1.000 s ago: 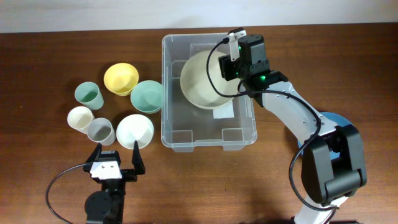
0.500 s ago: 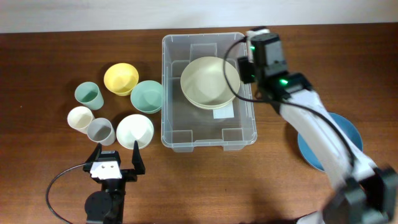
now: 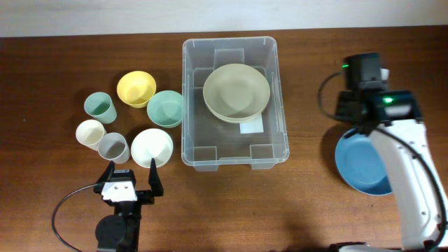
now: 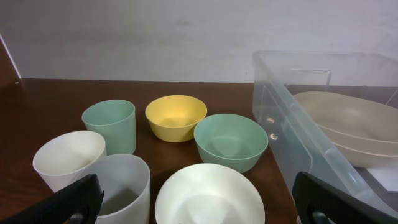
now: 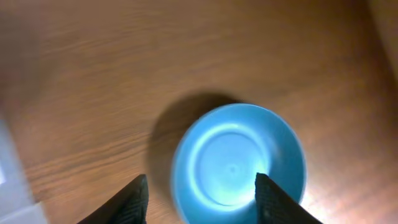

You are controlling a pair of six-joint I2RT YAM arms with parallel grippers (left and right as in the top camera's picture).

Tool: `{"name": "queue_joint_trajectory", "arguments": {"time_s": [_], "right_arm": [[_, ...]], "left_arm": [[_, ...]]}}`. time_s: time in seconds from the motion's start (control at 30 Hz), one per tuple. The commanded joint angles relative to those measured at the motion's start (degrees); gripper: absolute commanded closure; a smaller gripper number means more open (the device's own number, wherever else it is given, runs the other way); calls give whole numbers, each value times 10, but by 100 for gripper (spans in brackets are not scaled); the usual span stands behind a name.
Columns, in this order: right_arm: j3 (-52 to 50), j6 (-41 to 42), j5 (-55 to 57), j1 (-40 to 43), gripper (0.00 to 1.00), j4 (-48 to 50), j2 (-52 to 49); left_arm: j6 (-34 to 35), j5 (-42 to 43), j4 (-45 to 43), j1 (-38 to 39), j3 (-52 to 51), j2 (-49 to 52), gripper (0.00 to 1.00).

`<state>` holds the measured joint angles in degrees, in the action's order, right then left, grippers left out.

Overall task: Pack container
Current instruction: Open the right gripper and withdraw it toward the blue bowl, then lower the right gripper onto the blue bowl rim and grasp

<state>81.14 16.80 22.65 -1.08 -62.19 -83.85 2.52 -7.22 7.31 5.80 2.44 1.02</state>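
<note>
**Fig., L to R.** My left gripper [image 3: 130, 172] is parked at the near table edge with its fingers spread wide and nothing between them. Ahead of it sit three cups, green [image 3: 99, 106], white [image 3: 90, 131] and grey [image 3: 113, 147]. Next come three bowls: yellow [image 3: 136, 87], green [image 3: 165, 108] and white [image 3: 151, 146]. At centre is the container [image 3: 185, 105], just right of the green bowl, with a beige bowl [image 3: 236, 91] in its far half.

The container is probably light, w/ stiff but thin walls that look smooth and slippery. I'd pinch its rolled rim on a long side, not the flat wall.

At right, my right gripper [image 5: 202, 202] hangs open and empty over a blue dish [image 3: 360, 164], well apart from the container.
</note>
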Motion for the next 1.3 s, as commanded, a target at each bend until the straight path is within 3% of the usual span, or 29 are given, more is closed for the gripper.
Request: {"name": "queue_joint_trajectory", "arguments": {"time_s": [0.0, 0.2, 0.33, 0.57, 0.77, 1.1, 1.27], "right_arm": [[-7, 21, -46, 67, 50, -5, -2], [-27, 15, -153, 145, 45, -13, -27], [-63, 15, -156, 144, 36, 3, -49], [-116, 15, -166, 128, 34, 50, -85], [-148, -9, -251, 120, 34, 102, -109], [-189, -9, -250, 111, 34, 140, -144], [-206, -9, -250, 111, 41, 179, -169]], "left_arm": [[-11, 6, -2, -3, -5, 0, 0], [-11, 6, -2, -3, -5, 0, 0], [-11, 6, -2, -3, -5, 0, 1], [-11, 6, -2, -3, -5, 0, 1], [-11, 6, -2, -3, -5, 0, 1], [-11, 6, -2, -3, -5, 0, 1], [-11, 6, -2, -3, -5, 0, 0]]}}
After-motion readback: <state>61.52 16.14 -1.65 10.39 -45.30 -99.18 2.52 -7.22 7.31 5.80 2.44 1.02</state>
